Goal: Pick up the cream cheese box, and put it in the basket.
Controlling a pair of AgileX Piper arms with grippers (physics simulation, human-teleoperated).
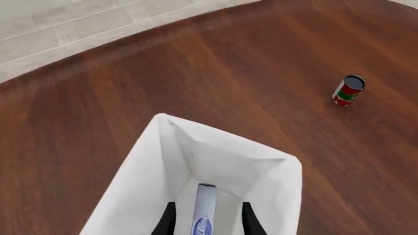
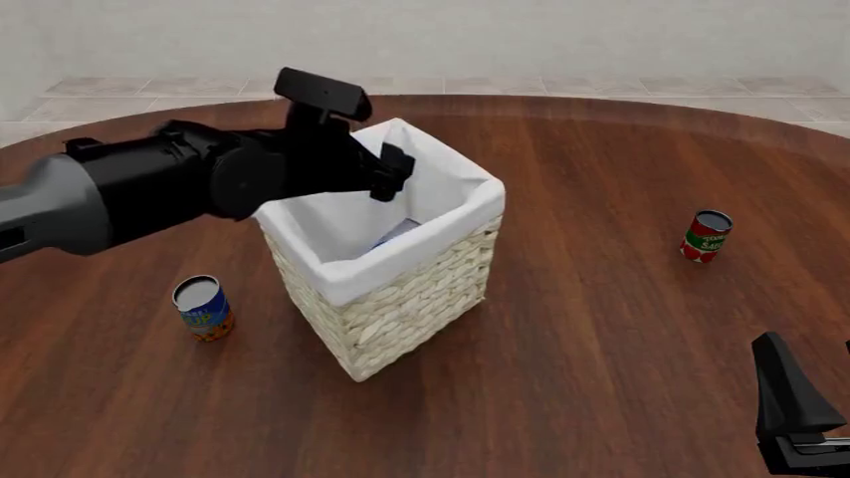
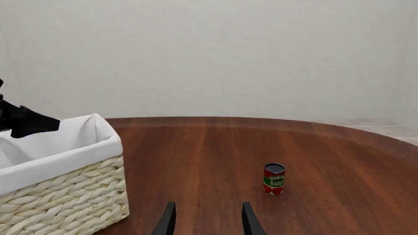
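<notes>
The basket (image 2: 398, 309) is woven wicker with a white cloth liner and stands mid-table. It also shows in the left wrist view (image 1: 153, 166) and the right wrist view (image 3: 65, 196). The cream cheese box (image 1: 203, 210) stands on edge inside the basket, and in the front view (image 2: 396, 235) only a pale blue corner of it shows. My left gripper (image 1: 208, 205) hovers over the basket's far rim (image 2: 389, 175). It is open, with a gap between each finger and the box. My right gripper (image 3: 207, 208) is open and empty at the near right (image 2: 810, 398).
A red tomato sauce can (image 2: 706, 236) stands at the right of the table and also shows in both wrist views (image 1: 348, 90) (image 3: 274, 178). A blue and orange can (image 2: 202, 308) stands left of the basket. The round table's edge curves behind the basket.
</notes>
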